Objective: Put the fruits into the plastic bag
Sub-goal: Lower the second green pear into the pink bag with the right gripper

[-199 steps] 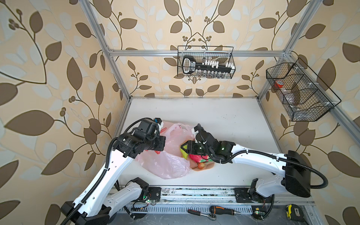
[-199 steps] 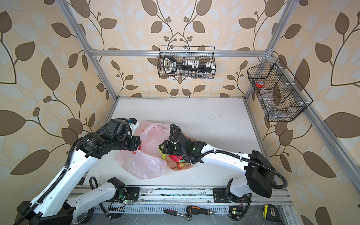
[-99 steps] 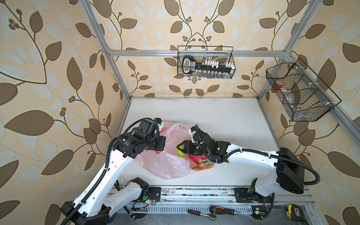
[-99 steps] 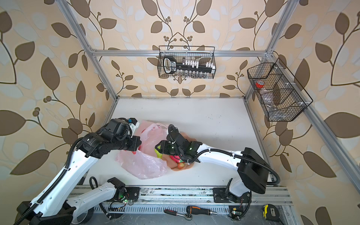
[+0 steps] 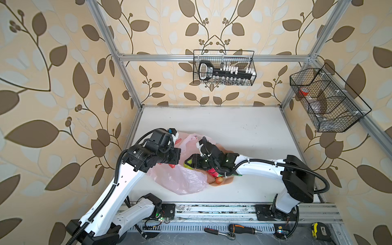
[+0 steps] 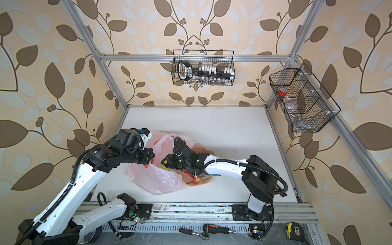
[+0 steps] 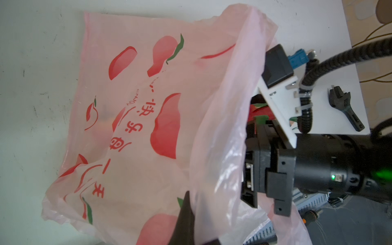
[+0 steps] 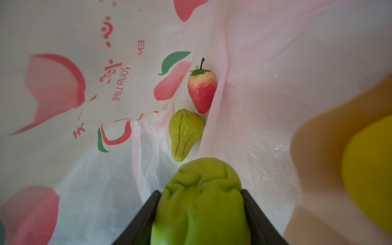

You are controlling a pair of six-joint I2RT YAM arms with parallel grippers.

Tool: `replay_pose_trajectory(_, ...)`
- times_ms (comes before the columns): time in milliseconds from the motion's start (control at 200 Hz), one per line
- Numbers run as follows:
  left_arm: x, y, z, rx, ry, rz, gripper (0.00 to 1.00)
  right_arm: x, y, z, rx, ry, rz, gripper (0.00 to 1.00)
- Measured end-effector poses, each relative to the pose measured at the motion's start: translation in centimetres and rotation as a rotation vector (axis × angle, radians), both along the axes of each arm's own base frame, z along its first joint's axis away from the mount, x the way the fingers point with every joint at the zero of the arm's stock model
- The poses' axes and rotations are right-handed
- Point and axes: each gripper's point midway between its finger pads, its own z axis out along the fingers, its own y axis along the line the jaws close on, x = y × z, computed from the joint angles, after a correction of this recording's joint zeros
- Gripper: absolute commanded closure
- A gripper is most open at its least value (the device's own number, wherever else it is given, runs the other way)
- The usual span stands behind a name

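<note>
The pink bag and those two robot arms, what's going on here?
The left gripper is pinched shut on the plastic bag at its edge, holding the mouth up. The right gripper holds a green pear at the bag's opening, not yet released. A strawberry and a smaller pear already lie inside the bag. A lemon sits on the plate beside it.

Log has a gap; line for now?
left gripper shut on plastic bag; right gripper shut on green pear; bagged: strawberry, smaller pear
</note>
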Motion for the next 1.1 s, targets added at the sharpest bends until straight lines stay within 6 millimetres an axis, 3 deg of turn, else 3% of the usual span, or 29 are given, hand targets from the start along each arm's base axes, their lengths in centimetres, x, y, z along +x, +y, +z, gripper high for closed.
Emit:
replay_pose_trajectory(170, -0.1, -0.2, 0.1, -0.009, 0.003, -0.005, 1.0, 0.1, 2.1, -0.5, 0.015, 0.022, 0.022, 0.66)
replay_pose_trajectory(470, -0.1, -0.3, 0.1, -0.016, 0.004, -0.009, 1.0, 0.8, 4.9, -3.1, 0.025, 0.1, 0.03, 0.65)
replay_pose_trajectory(870, 0.2, -0.6, 0.4, -0.031, -0.012, -0.014, 1.0, 1.7, 7.4, -4.4, 0.032, 0.156, 0.028, 0.59)
replay_pose_trajectory(1105, 0.0, -0.9, 0.5, -0.044, -0.006, -0.024, 1.0, 1.9, 7.8, -5.7, -0.004, 0.185, 0.025, 0.57)
